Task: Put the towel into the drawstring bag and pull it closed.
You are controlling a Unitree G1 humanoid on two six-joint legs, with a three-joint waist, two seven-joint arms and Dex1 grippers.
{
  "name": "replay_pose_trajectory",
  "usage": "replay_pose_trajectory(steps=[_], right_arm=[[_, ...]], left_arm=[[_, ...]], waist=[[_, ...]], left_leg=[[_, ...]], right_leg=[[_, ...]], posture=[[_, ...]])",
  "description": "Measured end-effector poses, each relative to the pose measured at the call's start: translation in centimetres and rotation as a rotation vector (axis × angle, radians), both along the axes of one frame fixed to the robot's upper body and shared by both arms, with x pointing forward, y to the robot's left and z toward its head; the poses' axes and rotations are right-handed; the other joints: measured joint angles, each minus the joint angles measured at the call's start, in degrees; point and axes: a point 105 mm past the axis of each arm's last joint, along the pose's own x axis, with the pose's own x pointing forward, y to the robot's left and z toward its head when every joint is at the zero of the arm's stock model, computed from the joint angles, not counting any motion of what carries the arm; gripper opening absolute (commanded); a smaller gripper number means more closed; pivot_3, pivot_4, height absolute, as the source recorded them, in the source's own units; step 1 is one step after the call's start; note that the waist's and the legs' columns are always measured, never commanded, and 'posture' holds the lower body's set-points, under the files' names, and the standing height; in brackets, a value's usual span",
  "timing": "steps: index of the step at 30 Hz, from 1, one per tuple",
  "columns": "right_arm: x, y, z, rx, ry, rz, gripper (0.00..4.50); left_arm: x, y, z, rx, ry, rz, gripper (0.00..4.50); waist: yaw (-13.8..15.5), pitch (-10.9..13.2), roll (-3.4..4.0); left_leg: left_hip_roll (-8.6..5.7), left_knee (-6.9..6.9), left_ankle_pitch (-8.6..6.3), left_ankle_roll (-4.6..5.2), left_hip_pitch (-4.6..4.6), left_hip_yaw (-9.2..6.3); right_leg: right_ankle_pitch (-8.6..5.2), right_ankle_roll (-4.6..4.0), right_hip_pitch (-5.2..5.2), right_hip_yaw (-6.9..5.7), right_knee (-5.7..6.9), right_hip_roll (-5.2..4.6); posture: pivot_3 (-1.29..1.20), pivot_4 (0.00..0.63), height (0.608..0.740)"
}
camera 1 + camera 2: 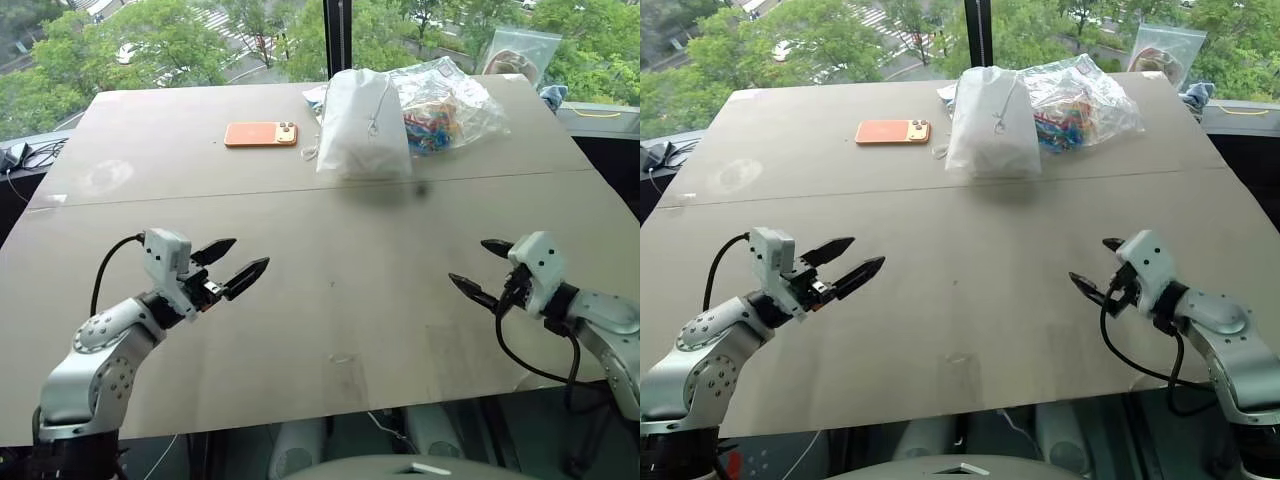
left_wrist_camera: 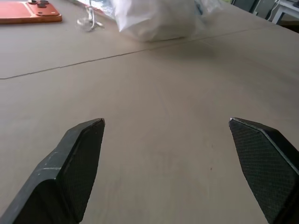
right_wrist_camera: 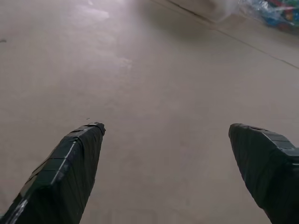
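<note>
**First onlooker:** Left eye view, far half of the counter [image 1: 330, 300]: the drawstring bag [image 1: 362, 125] sits plump and white, its cord [image 1: 373, 112] trailing loose down its front face. It leans against a clear plastic bag of colourful bits [image 1: 445, 105], and an orange phone [image 1: 261, 134] lies flat just beside it toward the robot's left.

**Second onlooker:** And the towel?

**First onlooker:** I can't pick it out anywhere on the open counter. The bag is bulging, so my guess is that it is already inside, but the fabric hides whatever fills it.

**Second onlooker:** Both arms are well back from it.

**Server of the scene, first onlooker again:** Yes. The left tool [image 1: 232, 266] hangs low over the near counter with its two black fingers spread wide and nothing between them; the right tool [image 1: 485, 268] mirrors it on the other side, also wide and empty. A broad stretch of bare counter lies between them and the bag.

**Second onlooker:** So how would you close it well?

**First onlooker:** I'd judge the cord to be the whole job. It is thin and lies against soft cloth, so a tool should come in narrow enough to pinch the cord alone, not a fold of the bag. The other tool ought to steady the bag's body near the neck, or the whole pouch will simply slide along the counter. The risk is snagging the plastic bag touching it, or nudging the phone.
</note>
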Motion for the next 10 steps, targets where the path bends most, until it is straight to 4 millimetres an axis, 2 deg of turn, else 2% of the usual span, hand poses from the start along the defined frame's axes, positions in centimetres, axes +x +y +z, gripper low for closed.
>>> replay_pose_trajectory(steps=[5,10], right_arm=[[0.8,1.2,2.1,0.077,-0.116,-0.032,4.46],[1.6,1.1,3.8,0.128,-0.21,-0.1,4.46]], left_arm=[[0.2,0.2,0.7,-0.009,-0.037,0.065,4.5],[0.6,0.9,1.3,-0.022,-0.067,0.141,4.5]], waist=[[0.07,0.0,-0.01],[0.18,-0.01,-0.01]], left_leg=[[0.03,0.0,0.0,0.0,0.17,0.02],[0.02,-0.03,0.0,-0.01,0.13,0.01]], right_leg=[[-0.12,-0.16,0.15,0.03,0.01,0.03],[0.06,-0.07,0.14,0.03,-0.01,0.03]], posture=[[0.0,0.15,0.74],[0.0,0.15,0.74]])
